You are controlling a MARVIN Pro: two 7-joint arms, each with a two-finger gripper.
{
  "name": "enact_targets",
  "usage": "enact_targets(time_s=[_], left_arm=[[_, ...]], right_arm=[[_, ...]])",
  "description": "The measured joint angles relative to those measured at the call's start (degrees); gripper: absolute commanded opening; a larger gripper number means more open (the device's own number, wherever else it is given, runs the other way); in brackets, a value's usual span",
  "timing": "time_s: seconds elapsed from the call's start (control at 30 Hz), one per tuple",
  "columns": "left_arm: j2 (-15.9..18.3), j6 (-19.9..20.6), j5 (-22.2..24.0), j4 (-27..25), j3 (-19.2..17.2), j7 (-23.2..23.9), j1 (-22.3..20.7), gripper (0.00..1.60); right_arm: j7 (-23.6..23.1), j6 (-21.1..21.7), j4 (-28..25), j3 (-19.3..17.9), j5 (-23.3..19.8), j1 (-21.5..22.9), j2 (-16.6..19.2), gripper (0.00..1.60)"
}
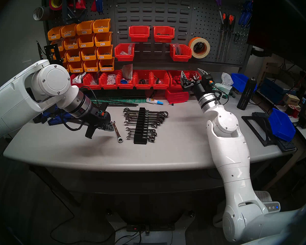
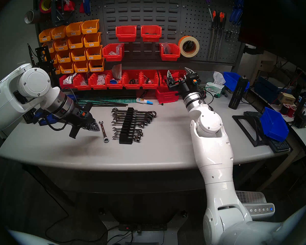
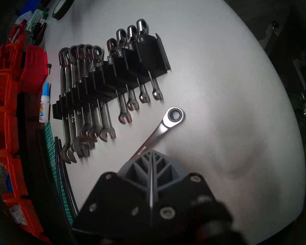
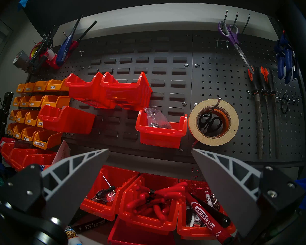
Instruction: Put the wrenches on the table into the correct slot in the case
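With our left end effector (image 1: 111, 128) pinched shut and empty, the loose wrench (image 1: 117, 131) just beyond its tip needs opened fingers, then the case (image 1: 141, 126).

1. We see the loose wrench (image 1: 117, 132) as polished chrome metal, glossy, with a dark ring insert.
2. Our table (image 1: 175, 151) looks matt, smooth light grey.
3. The case (image 1: 140, 128) reads as matt black plastic.
4. The red bins (image 1: 143, 79) at the far edge look like shiny moulded plastic.
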State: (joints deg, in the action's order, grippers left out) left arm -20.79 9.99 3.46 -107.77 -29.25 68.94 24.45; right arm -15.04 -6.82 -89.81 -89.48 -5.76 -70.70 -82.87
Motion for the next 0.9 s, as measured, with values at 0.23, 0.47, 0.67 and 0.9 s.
enact_targets(time_s=[0.23,0.47,0.67,0.9], left_arm=[[-0.35,-2.86,-1.88,0.52,0.49,-0.62,0.25,0.27],[-0.81,-4.16,-4.46,-0.27,0.96,-1.78,0.45,1.36],[-1.12,-4.92,-6.68,-0.73,1.19,-2.74,0.53,0.97],[-1.51,-6.07,-8.16,-0.84,1.44,-3.38,0.65,0.85]], right_arm=[[0.01,0.0,0.0,0.0,0.0,0.0,0.01,1.6],[0.01,0.0,-0.01,0.0,0.0,0.0,0.01,1.6],[0.02,0.0,-0.01,0.01,0.0,0.0,0.02,1.6],[0.02,0.0,-0.01,0.01,0.0,0.0,0.02,1.6]])
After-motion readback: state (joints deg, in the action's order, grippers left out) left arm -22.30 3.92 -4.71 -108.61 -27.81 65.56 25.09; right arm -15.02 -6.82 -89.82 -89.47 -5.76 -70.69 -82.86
